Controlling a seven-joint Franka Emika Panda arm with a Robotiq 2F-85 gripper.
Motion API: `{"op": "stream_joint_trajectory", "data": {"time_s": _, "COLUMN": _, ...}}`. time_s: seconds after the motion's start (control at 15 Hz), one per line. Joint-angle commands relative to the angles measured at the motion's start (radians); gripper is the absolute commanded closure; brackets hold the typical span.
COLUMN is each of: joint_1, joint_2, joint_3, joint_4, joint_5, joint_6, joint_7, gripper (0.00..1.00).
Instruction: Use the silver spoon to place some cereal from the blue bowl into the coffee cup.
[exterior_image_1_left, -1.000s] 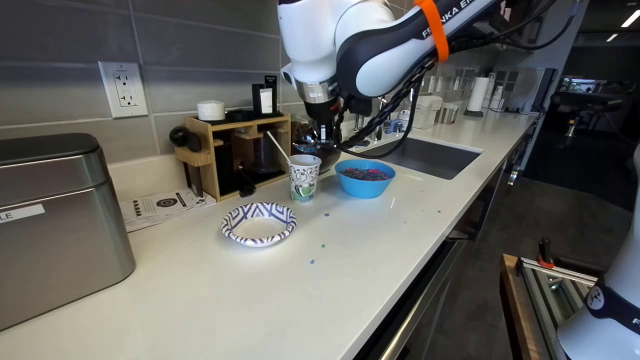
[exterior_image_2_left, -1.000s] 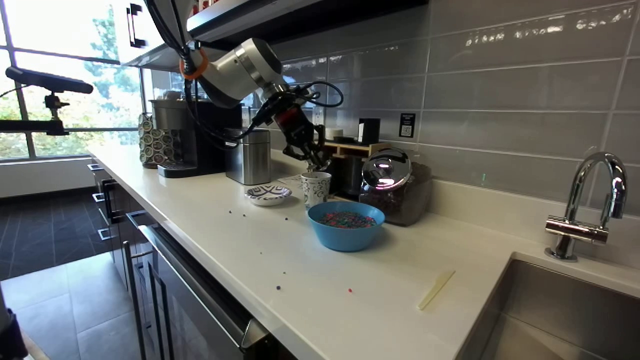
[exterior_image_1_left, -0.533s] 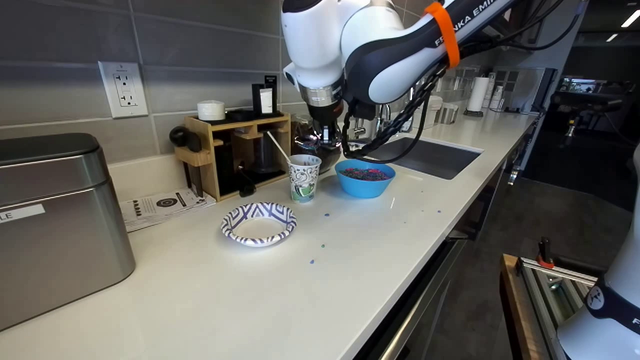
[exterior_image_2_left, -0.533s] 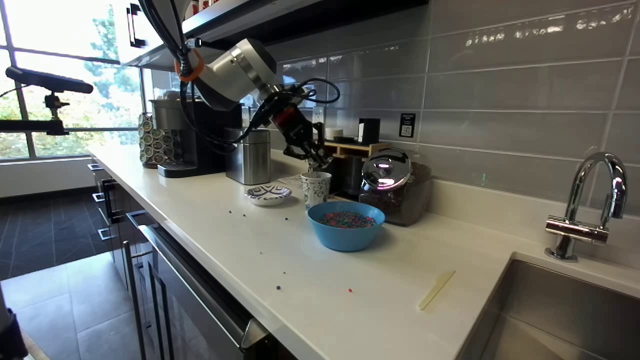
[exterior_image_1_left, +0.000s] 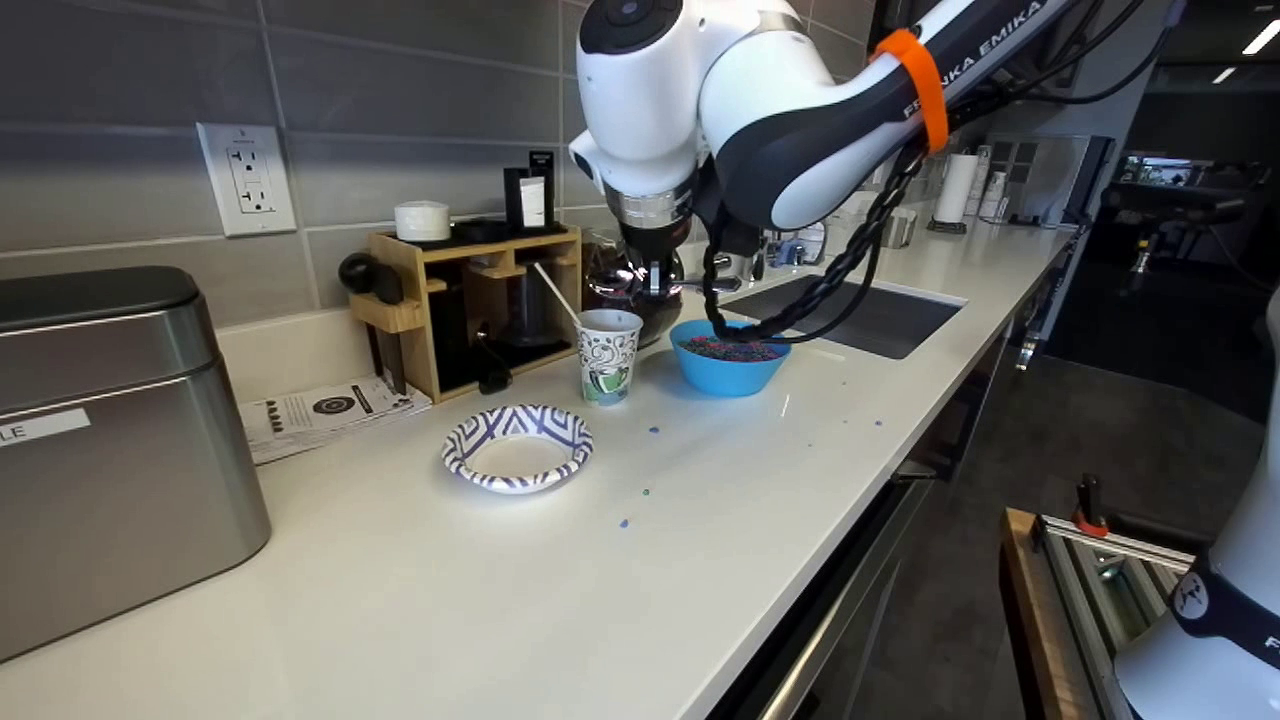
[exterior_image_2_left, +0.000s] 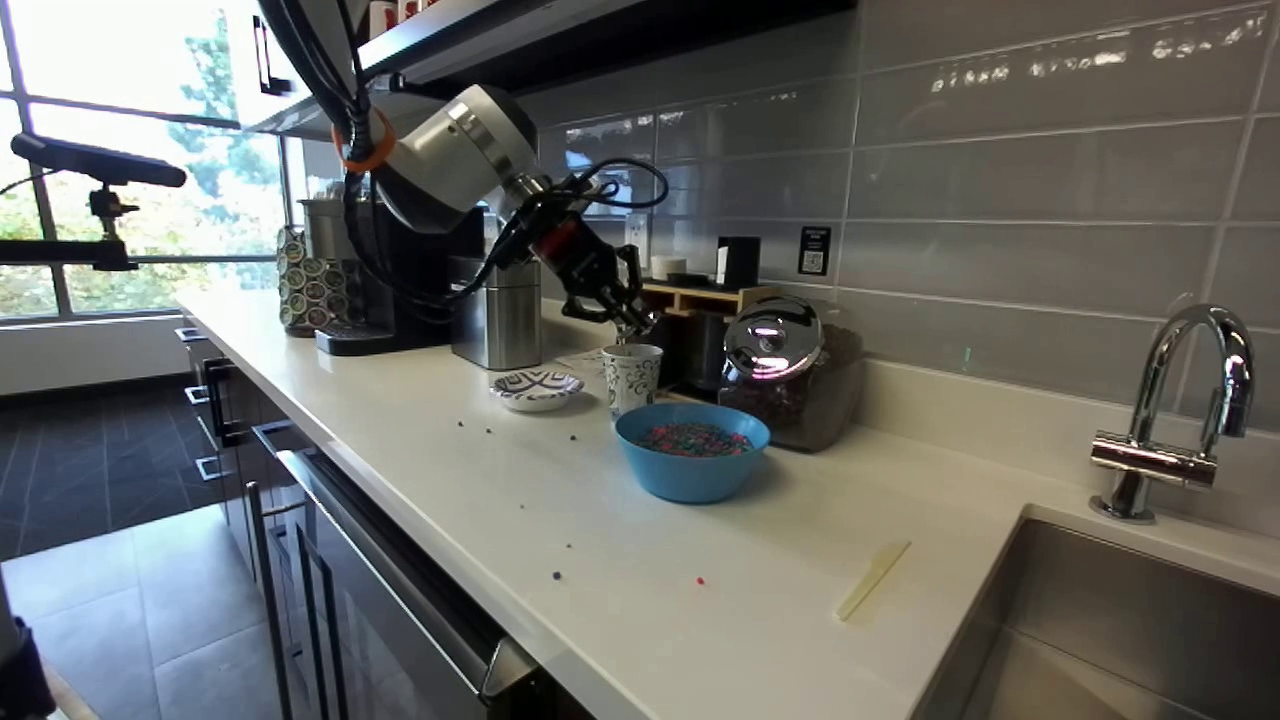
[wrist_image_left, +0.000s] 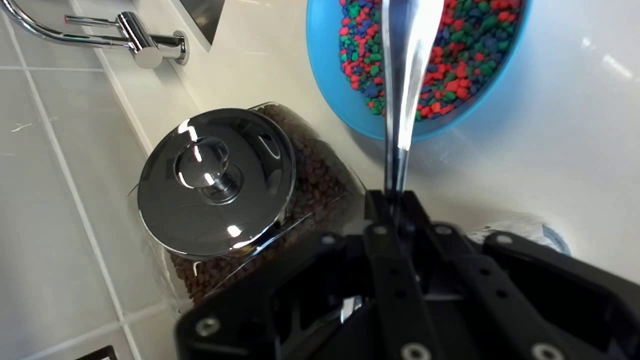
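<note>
In the wrist view, the black jaws are pinched on the silver spoon (wrist_image_left: 402, 95), which sticks out past their tips. Past those tips is the round blue bowl (wrist_image_left: 325, 65), with lots of little red, green and dark blue cereal bits (wrist_image_left: 450, 75) inside. To the left of the jaws is a big clear jar (wrist_image_left: 250, 210) with brown beans (wrist_image_left: 320, 170) in it and a shiny lid (wrist_image_left: 260, 165) on top. In an exterior view, the white coffee cup (exterior_image_2_left: 632, 382) stands upright on the surface (exterior_image_2_left: 780, 550) and shows just below the jaws; its side hides what is in it. The blue bowl is down and to the right of the jaws there. In an exterior view, the white dish with blue lines (exterior_image_1_left: 518, 455) sits down and to the left of the jaws, and a silver bin (exterior_image_1_left: 130, 480) is farther left. A thin pale stick (exterior_image_1_left: 557, 294) pokes up by the cup's rim; I cannot tell if it is inside.
</note>
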Motion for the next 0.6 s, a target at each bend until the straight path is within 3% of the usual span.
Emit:
{"op": "stream_joint_trajectory", "data": {"time_s": 0.0, "joint_1": 0.004, "joint_2": -0.025, "joint_3": 0.003, "joint_4": -0.048, "joint_5": -0.096, "joint_6": 0.033, "joint_7": 0.079, "gripper": 0.99}}
{"op": "stream_joint_trajectory", "data": {"time_s": 0.53, "joint_1": 0.005, "joint_2": -0.024, "joint_3": 0.009, "joint_4": -0.065, "joint_5": -0.198, "joint_6": 0.036, "joint_7": 0.173, "gripper": 0.99}}
